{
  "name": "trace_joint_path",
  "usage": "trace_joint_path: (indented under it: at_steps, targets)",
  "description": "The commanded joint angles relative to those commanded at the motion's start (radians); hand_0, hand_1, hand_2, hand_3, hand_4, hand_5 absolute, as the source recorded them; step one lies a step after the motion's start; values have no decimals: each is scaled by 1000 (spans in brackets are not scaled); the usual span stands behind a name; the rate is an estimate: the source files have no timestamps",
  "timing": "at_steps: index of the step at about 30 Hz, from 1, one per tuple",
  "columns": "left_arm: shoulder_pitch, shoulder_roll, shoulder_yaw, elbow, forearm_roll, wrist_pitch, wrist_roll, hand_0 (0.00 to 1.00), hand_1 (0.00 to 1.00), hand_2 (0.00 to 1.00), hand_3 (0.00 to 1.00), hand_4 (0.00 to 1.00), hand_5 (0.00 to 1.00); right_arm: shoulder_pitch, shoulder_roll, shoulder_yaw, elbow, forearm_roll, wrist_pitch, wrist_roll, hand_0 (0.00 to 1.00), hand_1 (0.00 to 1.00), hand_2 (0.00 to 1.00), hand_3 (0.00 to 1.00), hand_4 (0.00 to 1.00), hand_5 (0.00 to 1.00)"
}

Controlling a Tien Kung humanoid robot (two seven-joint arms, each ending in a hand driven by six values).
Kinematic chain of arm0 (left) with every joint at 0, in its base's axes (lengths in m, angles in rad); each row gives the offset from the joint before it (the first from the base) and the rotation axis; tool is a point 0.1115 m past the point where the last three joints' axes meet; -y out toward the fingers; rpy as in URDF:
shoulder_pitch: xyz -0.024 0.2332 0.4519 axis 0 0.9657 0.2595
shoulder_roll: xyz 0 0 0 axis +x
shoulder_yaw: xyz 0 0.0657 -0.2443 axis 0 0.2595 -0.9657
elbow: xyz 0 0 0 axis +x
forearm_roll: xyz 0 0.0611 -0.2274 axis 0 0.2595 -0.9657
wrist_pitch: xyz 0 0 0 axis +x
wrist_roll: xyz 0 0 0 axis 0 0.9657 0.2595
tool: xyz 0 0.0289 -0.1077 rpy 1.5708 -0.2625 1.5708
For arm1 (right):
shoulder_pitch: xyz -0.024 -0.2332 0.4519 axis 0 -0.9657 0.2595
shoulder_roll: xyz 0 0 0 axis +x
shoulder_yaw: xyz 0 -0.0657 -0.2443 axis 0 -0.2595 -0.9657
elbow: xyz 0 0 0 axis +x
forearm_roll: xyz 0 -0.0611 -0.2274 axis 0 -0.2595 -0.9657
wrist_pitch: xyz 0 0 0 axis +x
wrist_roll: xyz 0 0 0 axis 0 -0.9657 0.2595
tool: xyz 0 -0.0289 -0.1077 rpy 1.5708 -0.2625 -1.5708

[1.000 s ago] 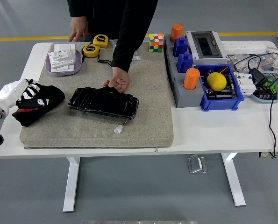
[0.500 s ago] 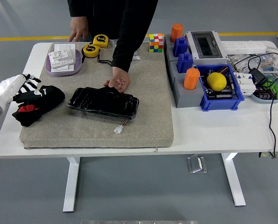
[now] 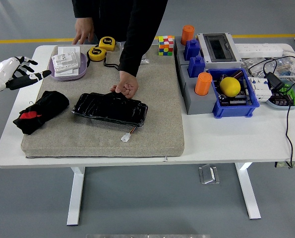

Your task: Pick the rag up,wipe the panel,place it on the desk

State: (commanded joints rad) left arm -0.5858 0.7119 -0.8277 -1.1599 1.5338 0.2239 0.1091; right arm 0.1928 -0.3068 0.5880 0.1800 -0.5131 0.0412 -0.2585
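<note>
A black rag with a red patch (image 3: 41, 111) lies bunched on the left end of the grey mat (image 3: 157, 99). The glossy black panel (image 3: 110, 108) lies on the mat's middle, a small white connector on wires at its near right corner. A person's hand (image 3: 125, 88) rests on the panel's far edge. My left hand (image 3: 19, 74) hovers open above the table's far left, up and away from the rag, fingers spread and holding nothing. My right hand is out of view.
A purple tray (image 3: 83, 62) with white boxes and two yellow tape measures (image 3: 101, 47) sit on the far end of the mat. The person's other hand (image 3: 83, 35) rests on the table's far edge. On the right are a Rubik's cube (image 3: 165, 44), blue bins (image 3: 234, 91), orange cylinders and cables.
My left hand has let go of the rag and lifted up and away to the far left. The rag stays on the mat. The person's hands have not moved.
</note>
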Motion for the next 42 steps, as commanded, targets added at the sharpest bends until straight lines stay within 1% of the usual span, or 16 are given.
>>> trace_joint_path:
  at_steps: [1,2,6,12,15,17,19,20,25,29,31,32,34,37,38,42]
  targets:
    - [4,5,-16,-22,3,-4,7,409,620,713,794,998,998,0,0,1,0,0,-1,0,786,709,722,675,998,517]
    - [5,7,-22,-30,4,-5,9,413,625,713,790,998,998,0,0,1,0,0,-1,1,784,709,721,675,998,517]
    - [25,36,-90,-132,28,-31,39,413,625,713,790,998,998,1,2,-5,0,15,-4,6,784,709,721,675,998,517]
    - [47,69,-169,-250,38,-63,75,423,628,714,793,998,998,1,4,-15,0,33,-6,12,785,711,721,675,998,517]
    - [53,91,-206,-305,5,-82,91,426,632,714,794,998,998,0,6,-42,0,62,-7,21,786,710,721,673,998,518]
    - [59,108,-233,-342,-20,-93,103,426,632,714,794,998,998,1,6,-79,0,101,-8,34,786,710,721,673,998,518]
    - [63,117,-249,-363,-31,-101,112,426,632,714,794,998,998,2,7,-101,0,123,-8,40,786,710,721,673,998,518]
    - [63,125,-259,-375,-50,-110,117,432,635,718,792,998,975,3,7,-118,0,140,-9,45,785,710,721,672,998,518]
    - [52,162,-279,-395,-129,-144,133,432,635,718,792,998,975,3,8,-145,0,168,-9,53,785,710,721,672,998,518]
    - [34,190,-289,-396,-151,-159,137,439,646,727,796,998,967,2,10,-138,0,162,-8,53,785,711,721,672,998,517]
    - [25,200,-299,-395,-165,-164,136,439,646,727,796,998,967,1,11,-131,0,155,-8,51,785,711,721,672,998,517]
    - [23,205,-305,-397,-171,-166,136,455,665,732,799,998,922,1,12,-134,0,156,-8,52,787,711,722,671,998,518]
    - [21,213,-313,-401,-184,-163,132,455,665,732,799,998,922,0,12,-141,0,162,-8,53,787,711,722,671,998,518]
    - [27,218,-329,-404,-218,-159,127,455,665,732,799,998,922,1,13,-165,0,181,-8,59,787,711,722,671,998,518]
    - [31,217,-334,-402,-236,-155,122,488,658,726,789,998,804,1,14,-173,0,186,-8,60,786,710,722,672,998,519]
    - [64,197,-340,-380,-354,-121,89,488,658,726,789,998,804,1,18,-204,0,210,-8,68,786,710,722,672,998,519]
